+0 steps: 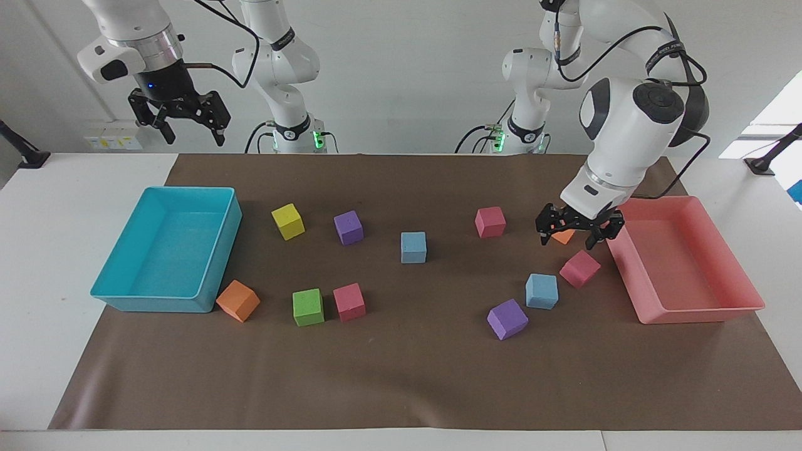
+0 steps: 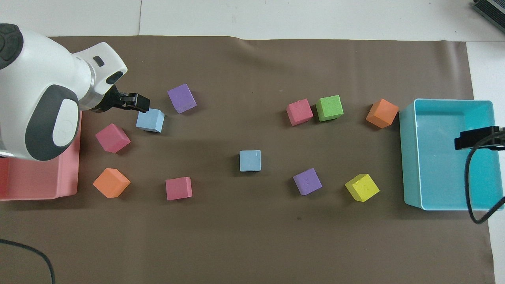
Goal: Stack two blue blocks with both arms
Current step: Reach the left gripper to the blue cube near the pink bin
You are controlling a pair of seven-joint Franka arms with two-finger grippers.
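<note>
One blue block (image 1: 541, 291) (image 2: 150, 120) lies toward the left arm's end of the mat, between a pink block (image 1: 579, 269) and a purple block (image 1: 507, 319). The other blue block (image 1: 413, 247) (image 2: 250, 160) sits alone near the mat's middle. My left gripper (image 1: 571, 238) (image 2: 136, 101) hangs open and empty high above the mat. It is well above the first blue block and touches nothing. In the facing view it covers most of an orange block (image 1: 564, 237). High over the cyan tray (image 1: 156, 304), my right gripper (image 1: 188, 125) (image 2: 473, 138) waits, open and empty.
A pink tray (image 1: 683, 313) (image 2: 39, 193) stands at the left arm's end, just beside the left arm's wrist. Toward the right arm's end lie yellow (image 2: 362, 187), purple (image 2: 307, 181), green (image 2: 329, 107), pink (image 2: 299, 112) and orange (image 2: 381, 113) blocks. Another pink block (image 2: 178, 188) lies nearer the robots.
</note>
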